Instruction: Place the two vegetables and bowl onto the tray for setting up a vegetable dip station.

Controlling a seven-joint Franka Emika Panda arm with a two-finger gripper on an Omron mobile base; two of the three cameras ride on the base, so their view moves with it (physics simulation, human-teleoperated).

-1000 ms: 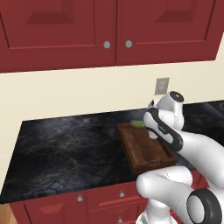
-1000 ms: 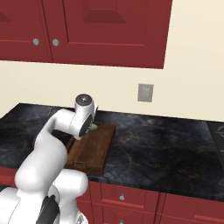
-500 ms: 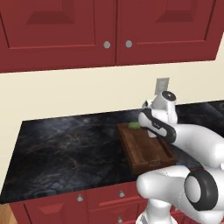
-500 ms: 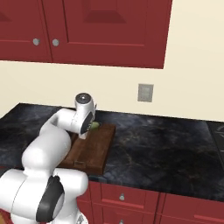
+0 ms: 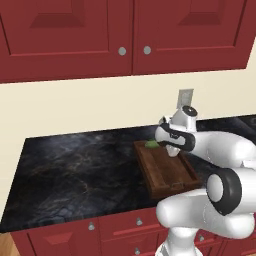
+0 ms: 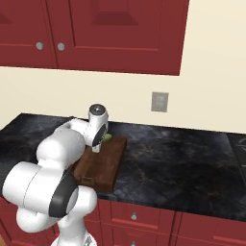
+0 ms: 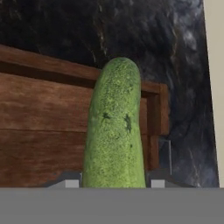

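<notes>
- So we've got the gripper (image 7: pixel 112 183) pinching a bumpy green cucumber (image 7: pixel 114 131), one finger on each side of it at the bottom of the hand view, and the cucumber runs straight out ahead of the fingertips.
- Right below and beyond the gripper is the dark brown slatted tray (image 7: pixel 39 113). The cucumber's far end reaches past the tray's raised rim toward the black marble counter (image 7: pixel 175 52).
- From the left base view we see the gripper (image 5: pixel 170 148) over the back end of the tray (image 5: pixel 167 172), near the wall, with a bit of green cucumber (image 5: pixel 151 144) poking out just to its left.
- From the right base view the cucumber (image 6: pixel 107 137) peeks out beside the gripper (image 6: pixel 97 146) at the tray's (image 6: pixel 103 163) back edge.
- We can't tell whether the cucumber touches the tray or hangs just above it.
- Behind the gripper on the cream wall is a grey outlet plate (image 6: pixel 159 102), with red cabinets (image 6: pixel 96 33) above.
</notes>
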